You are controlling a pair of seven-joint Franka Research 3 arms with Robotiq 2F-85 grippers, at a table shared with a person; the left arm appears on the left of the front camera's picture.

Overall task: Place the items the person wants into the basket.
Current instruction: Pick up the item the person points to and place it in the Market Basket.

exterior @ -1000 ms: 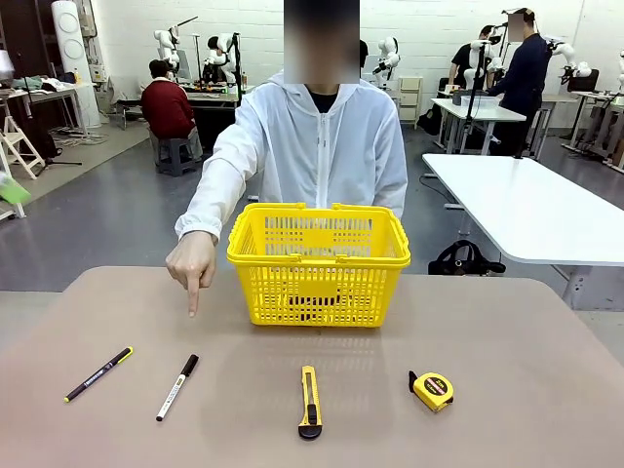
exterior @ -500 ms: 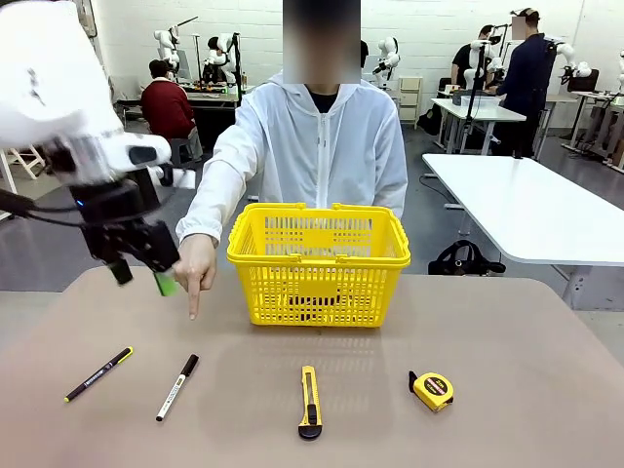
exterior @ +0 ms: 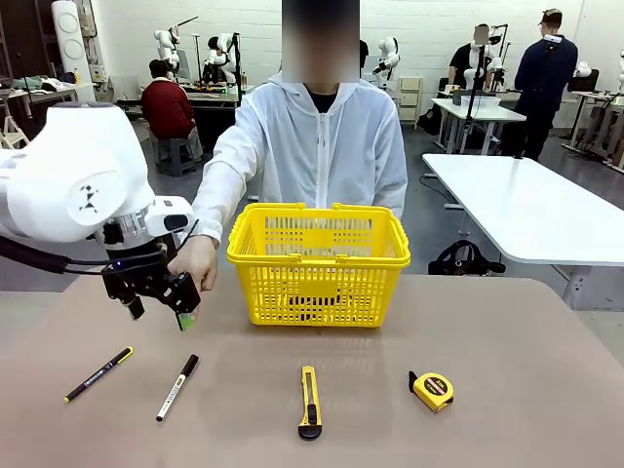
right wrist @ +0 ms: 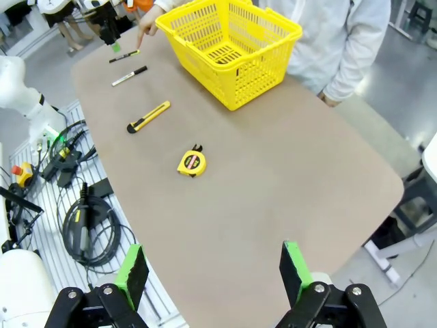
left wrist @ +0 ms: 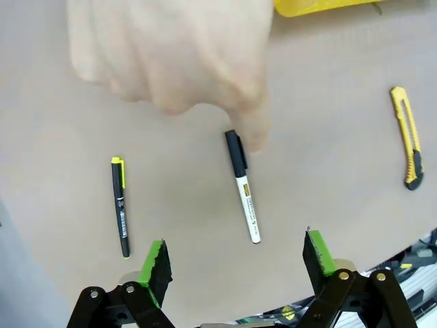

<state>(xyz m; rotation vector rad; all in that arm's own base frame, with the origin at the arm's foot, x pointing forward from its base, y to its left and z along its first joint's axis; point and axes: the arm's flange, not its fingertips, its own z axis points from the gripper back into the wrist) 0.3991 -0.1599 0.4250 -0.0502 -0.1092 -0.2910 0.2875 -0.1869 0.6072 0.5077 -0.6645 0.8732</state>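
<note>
The person's hand [left wrist: 171,55] points a finger down at the black cap of the white marker [left wrist: 243,186], which lies on the table left of centre [exterior: 177,387]. My left gripper [exterior: 159,310] hovers open above the marker, just in front of the hand, with nothing between its fingers [left wrist: 235,263]. The yellow tape measure [exterior: 432,390] lies at the front right [right wrist: 190,163]. The yellow basket [exterior: 319,263] stands mid-table before the person. My right gripper [right wrist: 215,273] hangs open high above the table's right end, empty.
A black pen with a yellow tip [exterior: 98,373] lies left of the marker [left wrist: 120,206]. A yellow utility knife [exterior: 309,402] lies front centre [left wrist: 407,147]. Bare tabletop [exterior: 526,331] stretches right of the basket. Cables lie on the floor past the table edge [right wrist: 82,225].
My left arm has come in from the left and dropped down to the person's pointing hand, over the marker. The hand and the items on the table have stayed put.
</note>
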